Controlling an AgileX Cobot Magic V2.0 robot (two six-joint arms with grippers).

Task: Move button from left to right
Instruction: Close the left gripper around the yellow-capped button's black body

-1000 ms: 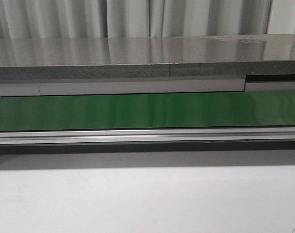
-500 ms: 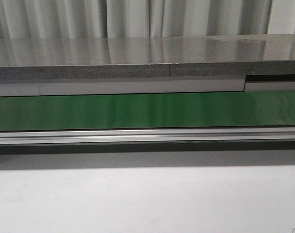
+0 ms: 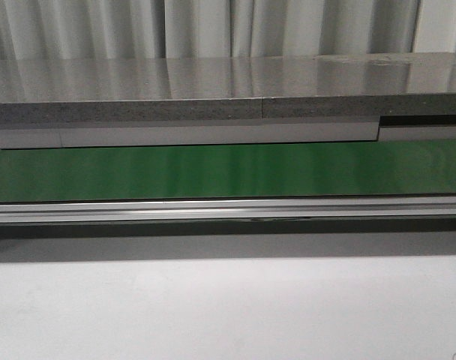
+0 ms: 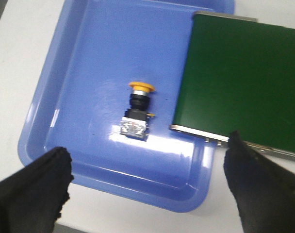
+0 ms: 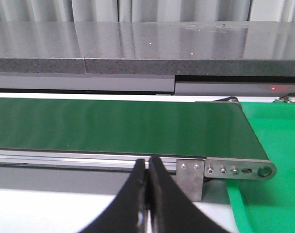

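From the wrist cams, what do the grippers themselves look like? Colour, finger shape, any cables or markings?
Both look plain black. The left gripper shows two blunt, blurred fingers, matte with a soft-looking surface. The right gripper has slimmer fingers that taper to narrow tips, smoother and faintly glossy. No cables, markings or labels show in either wrist view, and neither arm appears in the front view.

Glossy blue plastic tray point(image 4: 50, 102), matt green belt point(image 3: 228, 171) edged with brushed metal rail point(image 3: 228, 209), polished speckled stone counter point(image 3: 213, 79)
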